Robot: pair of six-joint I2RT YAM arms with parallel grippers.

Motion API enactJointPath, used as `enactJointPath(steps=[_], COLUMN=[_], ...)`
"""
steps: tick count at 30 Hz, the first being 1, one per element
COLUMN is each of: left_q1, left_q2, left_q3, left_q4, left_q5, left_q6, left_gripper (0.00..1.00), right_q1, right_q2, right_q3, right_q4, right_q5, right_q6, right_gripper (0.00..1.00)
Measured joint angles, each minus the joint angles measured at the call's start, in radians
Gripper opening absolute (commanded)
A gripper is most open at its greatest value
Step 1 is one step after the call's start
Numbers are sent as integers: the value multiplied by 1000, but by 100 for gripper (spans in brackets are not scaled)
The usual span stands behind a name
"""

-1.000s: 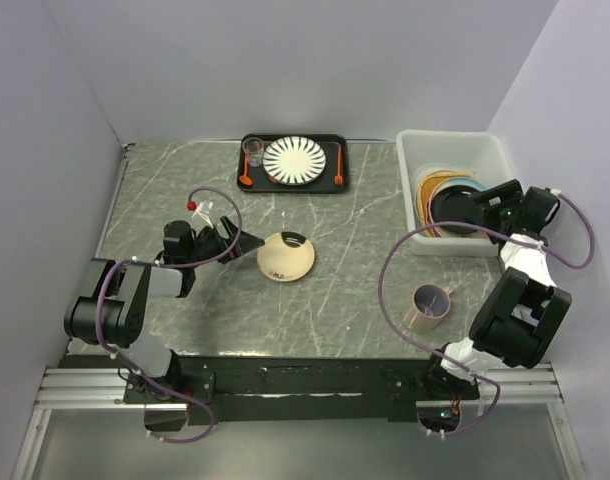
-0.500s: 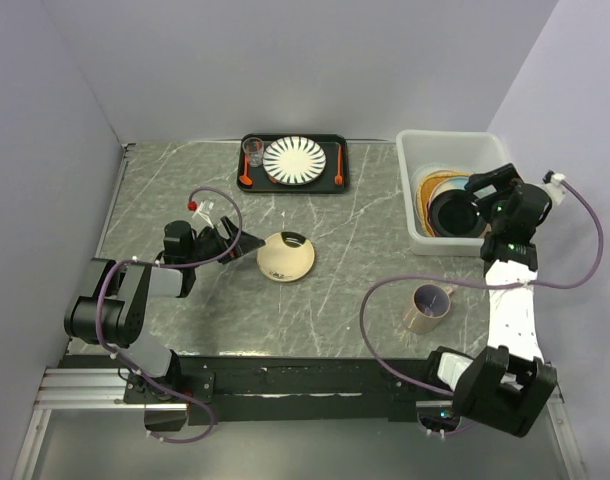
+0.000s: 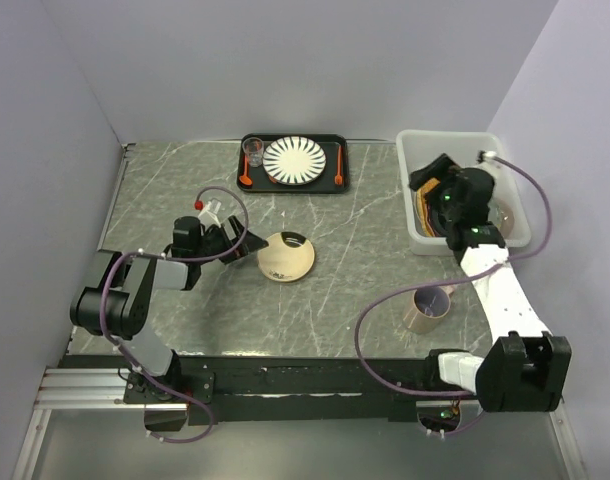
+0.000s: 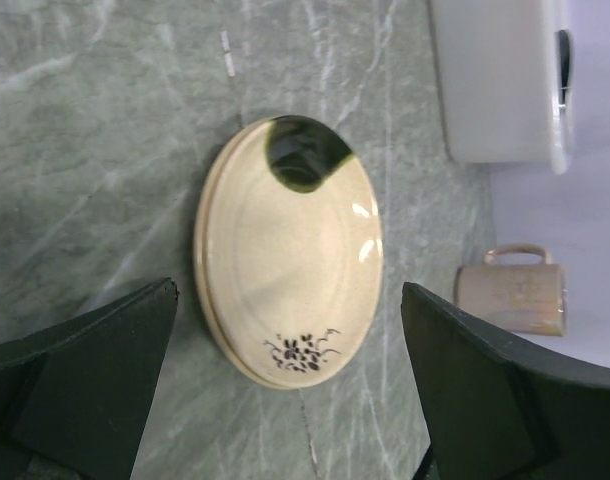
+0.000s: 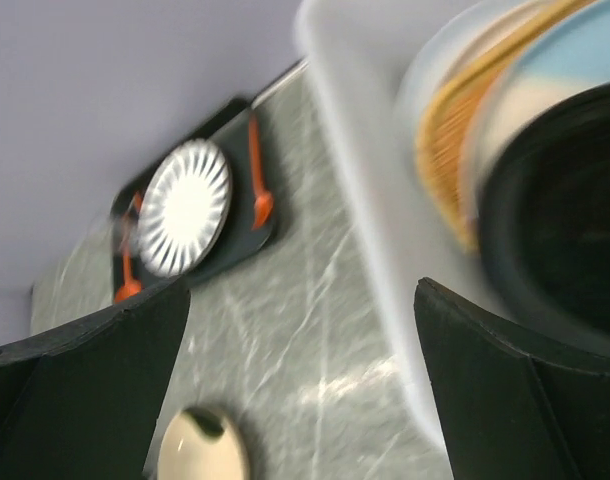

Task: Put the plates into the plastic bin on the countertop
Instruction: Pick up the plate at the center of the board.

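Cream plate (image 4: 285, 250); dark flower sprig (image 4: 303, 352) near rim

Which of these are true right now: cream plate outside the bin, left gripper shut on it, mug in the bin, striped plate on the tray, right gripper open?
The cream plate lies on the countertop, outside the plastic bin: true.
The left gripper is shut on it: false, it is open and empty.
The mug is in the bin: false, it is on the countertop.
The striped plate sits on the black tray: true.
The right gripper is open: true.
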Motion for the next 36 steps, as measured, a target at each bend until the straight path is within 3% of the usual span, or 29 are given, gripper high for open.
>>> enactJointPath(steps=[6, 9, 10, 15, 18, 19, 20, 28, 36], left_q1=[-24, -31, -34, -39, -43, -44, -45, -51, -51], left_q2=[66, 103, 111, 156, 180, 188, 197, 214, 214], left_q3=[50, 79, 87, 110, 118, 120, 122, 138, 138], left_q4=[-75, -80, -84, -88, -93, -96, -96, -84, -84], left_q5=[-41, -42, -46, -48, -51, -53, -53, -45, -45], left_q6=[34, 37, 40, 47, 57, 60, 61, 57, 57], left_gripper=[88, 75, 66, 43, 22, 7, 1, 1, 1], right_q1=[208, 300, 330, 436, 486, 499, 514, 556, 577], right_q2=[39, 72, 86, 174, 250, 275, 303, 435, 505], right_q3=[13, 13, 13, 8, 6, 5, 5, -10, -12], right_q4=[-3, 2, 4, 39, 68, 72, 76, 92, 125], right_q5=[18, 25, 28, 34, 32, 31, 31, -9, -64], right_q6=[6, 18, 22, 52, 72, 76, 82, 109, 122], right_gripper=[100, 100, 100, 100, 100, 100, 100, 97, 85])
